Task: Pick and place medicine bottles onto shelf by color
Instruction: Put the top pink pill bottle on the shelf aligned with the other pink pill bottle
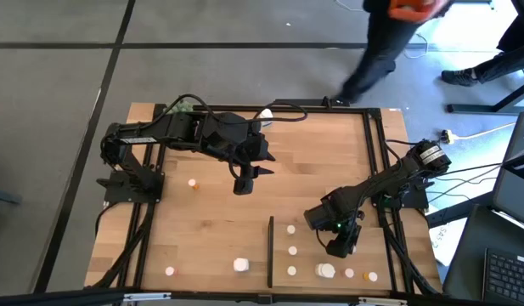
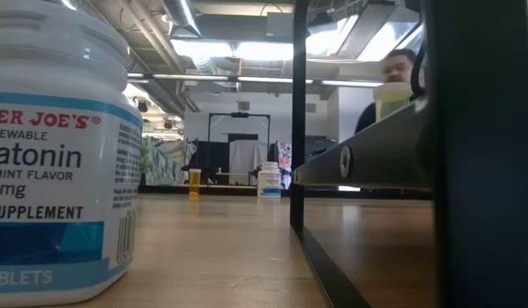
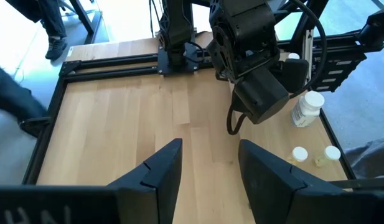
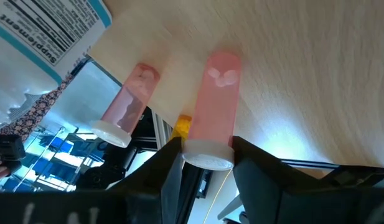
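Note:
My right gripper [image 1: 340,248] is over the shelf [image 1: 306,260], right of its black strip [image 1: 271,251], shut on a pink bottle [image 4: 213,102] with a white cap. The gripper hides that bottle in the high view. A second pink bottle [image 4: 128,104] and a labelled white bottle [image 4: 45,34] stand beside it. More small bottles stand on their bases on the shelf, among them white ones [image 1: 292,251] and a chunky white one [image 1: 326,270]. My left gripper [image 1: 243,182] hangs open over the table's middle, nothing between its fingers [image 3: 160,171]. My right gripper has the pink bottle's white cap [image 4: 207,155] between its two fingers, one on each side. The fingers come slanting down from the far side. The bottle stands upright with its base [image 4: 223,59] on the wood.
On the table left of the strip are an orange bottle [image 1: 192,182], a small one [image 1: 170,271] and a chunky white one [image 1: 241,265]. A white bottle [image 1: 266,113] stands at the far edge. A person [image 1: 385,42] walks beyond the table. The black frame [image 1: 376,161] borders the table.

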`<act>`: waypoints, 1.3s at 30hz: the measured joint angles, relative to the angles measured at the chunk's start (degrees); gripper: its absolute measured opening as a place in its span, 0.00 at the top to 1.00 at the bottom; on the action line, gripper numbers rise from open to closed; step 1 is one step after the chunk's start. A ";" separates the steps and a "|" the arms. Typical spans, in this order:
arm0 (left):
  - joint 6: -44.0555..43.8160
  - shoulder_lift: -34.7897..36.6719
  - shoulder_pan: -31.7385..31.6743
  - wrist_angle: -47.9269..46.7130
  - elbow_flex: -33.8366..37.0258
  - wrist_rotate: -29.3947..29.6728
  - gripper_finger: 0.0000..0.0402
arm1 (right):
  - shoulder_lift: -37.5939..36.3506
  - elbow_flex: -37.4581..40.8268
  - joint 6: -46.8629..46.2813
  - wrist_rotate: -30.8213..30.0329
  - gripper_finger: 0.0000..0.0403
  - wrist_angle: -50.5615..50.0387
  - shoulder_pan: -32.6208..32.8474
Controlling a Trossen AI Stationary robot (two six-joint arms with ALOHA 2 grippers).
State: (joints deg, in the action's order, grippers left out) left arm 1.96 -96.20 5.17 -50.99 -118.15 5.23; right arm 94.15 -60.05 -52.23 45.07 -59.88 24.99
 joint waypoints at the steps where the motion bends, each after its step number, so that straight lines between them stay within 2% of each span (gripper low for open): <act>1: 0.00 0.00 0.00 0.00 0.00 0.00 0.62 | 0.00 0.00 0.00 -0.02 0.66 -0.01 0.00; 19: 0.05 -0.02 0.01 -0.01 0.00 -0.01 0.62 | -0.07 -0.02 -0.07 -1.28 0.66 0.35 0.00; 27: 0.13 -0.02 0.02 -0.01 0.00 -2.98 0.62 | -0.07 -0.07 0.31 -2.11 0.66 0.66 0.00; 39: 0.17 -0.02 0.00 -0.01 0.00 -3.02 0.62 | -0.07 -0.07 0.00 -1.98 0.66 0.74 -0.02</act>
State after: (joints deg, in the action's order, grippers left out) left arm 2.13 -96.23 5.17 -51.00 -118.15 2.22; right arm 94.08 -60.12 -52.23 43.09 -59.13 24.97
